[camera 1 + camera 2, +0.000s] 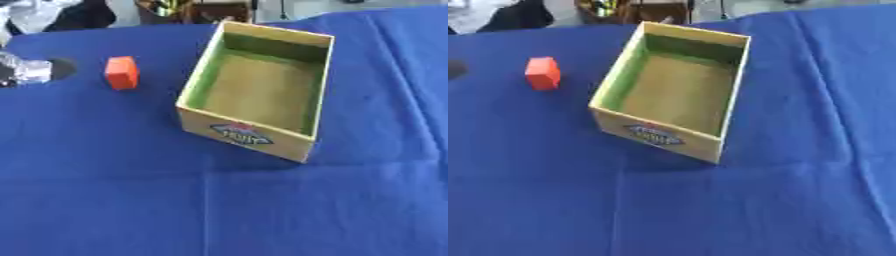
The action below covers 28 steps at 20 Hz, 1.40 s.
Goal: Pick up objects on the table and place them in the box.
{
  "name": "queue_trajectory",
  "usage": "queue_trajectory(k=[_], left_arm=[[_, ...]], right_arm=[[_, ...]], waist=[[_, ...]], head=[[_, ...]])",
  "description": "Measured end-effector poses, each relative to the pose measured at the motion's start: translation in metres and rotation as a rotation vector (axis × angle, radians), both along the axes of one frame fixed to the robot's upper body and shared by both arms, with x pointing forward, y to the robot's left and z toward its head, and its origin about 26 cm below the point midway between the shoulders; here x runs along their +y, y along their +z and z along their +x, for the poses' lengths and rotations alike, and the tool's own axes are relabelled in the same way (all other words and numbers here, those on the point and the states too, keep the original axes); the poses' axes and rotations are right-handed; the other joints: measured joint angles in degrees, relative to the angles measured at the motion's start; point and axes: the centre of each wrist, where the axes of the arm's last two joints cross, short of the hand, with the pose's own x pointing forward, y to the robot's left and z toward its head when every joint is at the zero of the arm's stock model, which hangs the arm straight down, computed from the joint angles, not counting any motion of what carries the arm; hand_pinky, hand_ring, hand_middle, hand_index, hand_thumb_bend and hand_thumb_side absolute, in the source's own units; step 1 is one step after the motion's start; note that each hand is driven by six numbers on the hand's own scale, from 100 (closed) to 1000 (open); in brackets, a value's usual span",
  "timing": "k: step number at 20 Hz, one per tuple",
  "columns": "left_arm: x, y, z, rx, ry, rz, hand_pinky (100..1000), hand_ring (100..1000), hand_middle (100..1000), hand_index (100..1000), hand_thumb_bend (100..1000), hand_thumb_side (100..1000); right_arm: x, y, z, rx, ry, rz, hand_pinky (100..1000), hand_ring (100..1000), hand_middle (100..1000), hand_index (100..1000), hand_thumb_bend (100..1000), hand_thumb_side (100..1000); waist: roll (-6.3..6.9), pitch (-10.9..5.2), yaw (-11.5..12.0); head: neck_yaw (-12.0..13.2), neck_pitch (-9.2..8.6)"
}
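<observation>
Box (289, 147), just one, open-topped and standing askew at the middle of the blue cloth (219, 210), nothing visible inside. One printed label (241, 134) on its near wall, lettering too blurred to read. One orange block (122, 72), on the cloth left of the box, near it but clearly apart, not touching. One silvery shape (24, 70) further left, cut off by the left edge, beside one dark round patch (61, 67). The silvery shape is my left hand, but cannot tell the state of any fingers. Only the dark patch showing in the right eye view. Far edge cluttered, nothing there identifiable.
</observation>
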Motion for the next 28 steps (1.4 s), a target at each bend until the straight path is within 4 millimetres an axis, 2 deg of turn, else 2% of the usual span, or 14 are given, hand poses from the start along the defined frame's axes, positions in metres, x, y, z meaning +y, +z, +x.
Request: queue_trajectory(k=[3, 5, 8, 13, 21, 23, 28], left_arm=[[-0.001, -0.001, 0.002, 0.035, 0.000, 0.001, 810, 907, 886, 1000, 577, 1000], [0.000, -0.002, 0.005, 0.059, 0.001, 0.001, 798, 896, 876, 1000, 526, 944], [0.000, -0.003, 0.012, 0.104, 0.006, -0.012, 759, 877, 873, 1000, 510, 905], [0.003, -0.001, 0.031, 0.164, 0.022, -0.030, 725, 855, 867, 996, 531, 877], [0.007, -0.001, 0.062, 0.226, 0.056, -0.045, 730, 872, 893, 998, 559, 855], [0.009, -0.004, 0.069, 0.244, 0.067, -0.050, 731, 873, 894, 996, 591, 844], [0.013, -0.008, 0.088, 0.270, 0.100, -0.040, 748, 883, 905, 1000, 605, 831]], right_arm=[[0.002, -0.002, 0.001, -0.009, 0.028, 0.006, 816, 811, 831, 856, 100, 771], [0.003, -0.003, 0.001, -0.013, 0.043, 0.009, 815, 810, 829, 853, 100, 761], [0.003, -0.003, 0.001, -0.016, 0.050, 0.011, 815, 807, 825, 851, 100, 754], [0.004, -0.003, 0.001, -0.013, 0.048, 0.014, 813, 802, 821, 848, 100, 744], [0.005, -0.005, 0.002, 0.001, 0.077, 0.037, 810, 795, 814, 844, 100, 726], [0.006, -0.005, 0.002, 0.005, 0.085, 0.047, 816, 795, 813, 843, 100, 723], [0.008, -0.004, 0.003, 0.009, 0.096, 0.052, 816, 794, 813, 840, 100, 718]], waist=[[0.00, 0.00, -0.17], [0.00, 0.01, -0.30], [0.00, 0.05, -0.61], [-0.04, 0.16, -0.90], [-0.09, 0.19, -2.24], [-0.09, 0.38, -2.46], [-0.09, 0.73, -3.12]], head=[[0.42, 0.01], [0.61, 0.01], [0.91, 0.00], [0.96, 0.03], [1.15, 0.36], [1.41, 0.15], [1.87, -0.94]])
